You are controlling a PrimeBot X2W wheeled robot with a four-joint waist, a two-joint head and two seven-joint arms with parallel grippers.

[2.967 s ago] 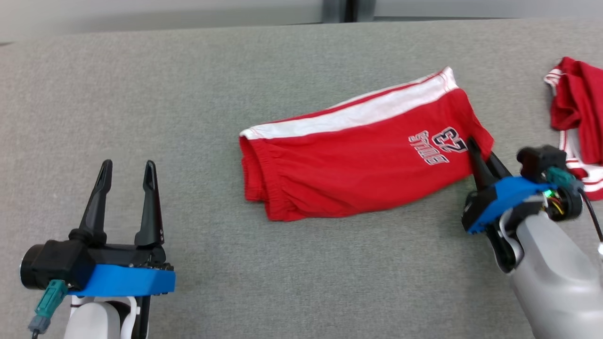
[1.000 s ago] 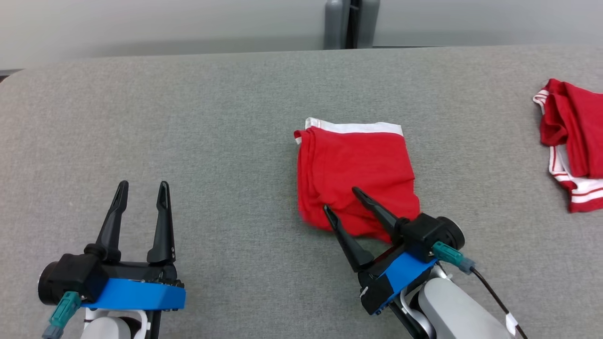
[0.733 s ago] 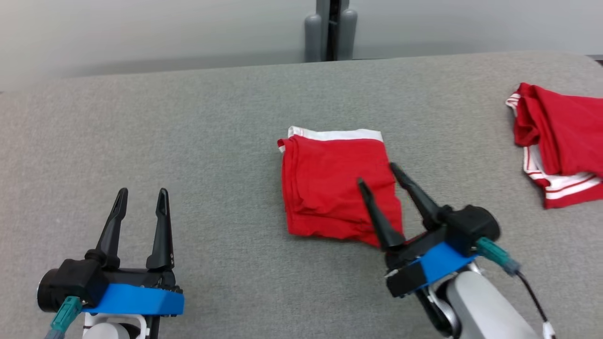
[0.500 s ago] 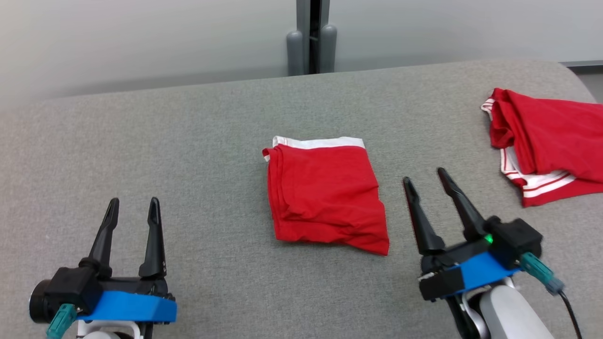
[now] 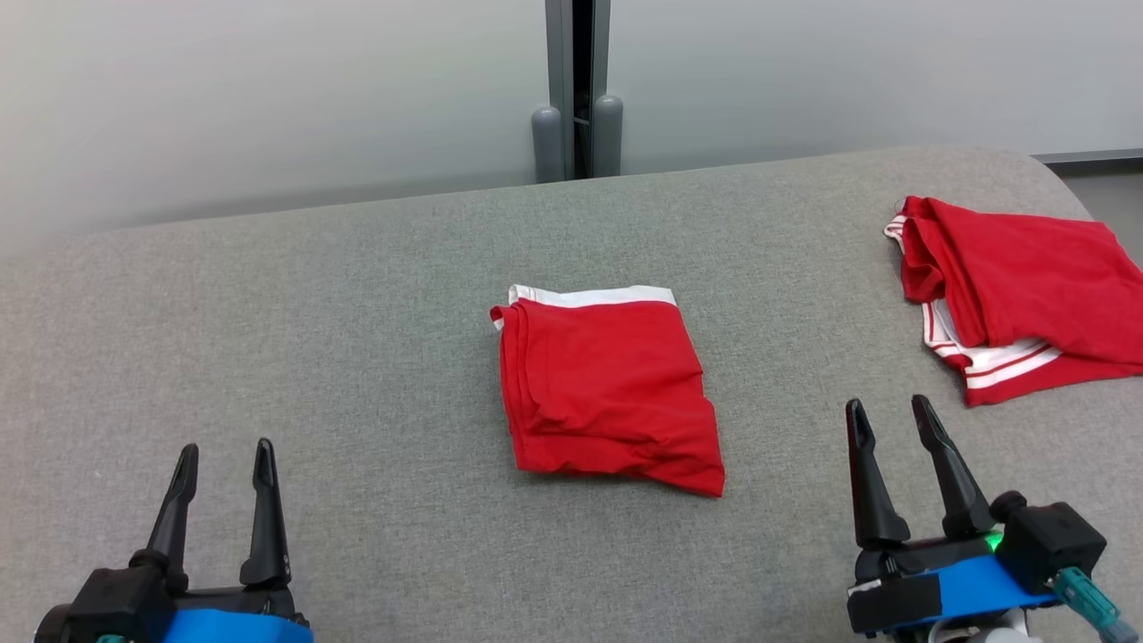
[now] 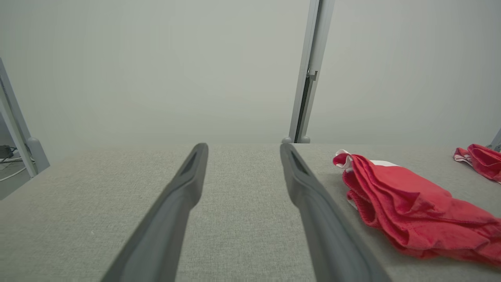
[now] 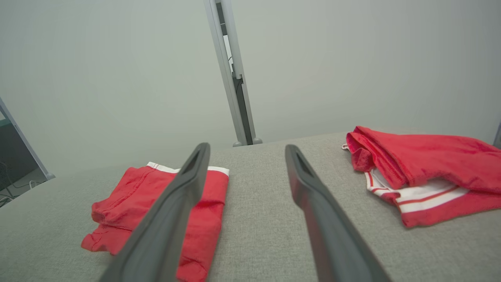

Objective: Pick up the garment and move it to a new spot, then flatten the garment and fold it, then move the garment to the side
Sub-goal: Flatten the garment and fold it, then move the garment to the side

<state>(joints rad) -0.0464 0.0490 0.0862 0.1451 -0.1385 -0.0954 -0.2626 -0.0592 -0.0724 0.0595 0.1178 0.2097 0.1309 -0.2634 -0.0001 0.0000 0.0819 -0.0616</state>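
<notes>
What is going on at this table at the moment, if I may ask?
A two-armed robot is folding clothes on a grey table. The red garment lies folded in the middle, touched by nothing. The left gripper and right gripper both hang open and empty on the robot's side, apart from it. A striped garment, also red, lies bunched at the far right. Moving the folded one aside is not yet done.

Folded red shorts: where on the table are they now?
In the head view the folded red shorts lie centred on the grey table, ahead of the left claw and right claw, touching neither; another red garment lies far right.
</notes>
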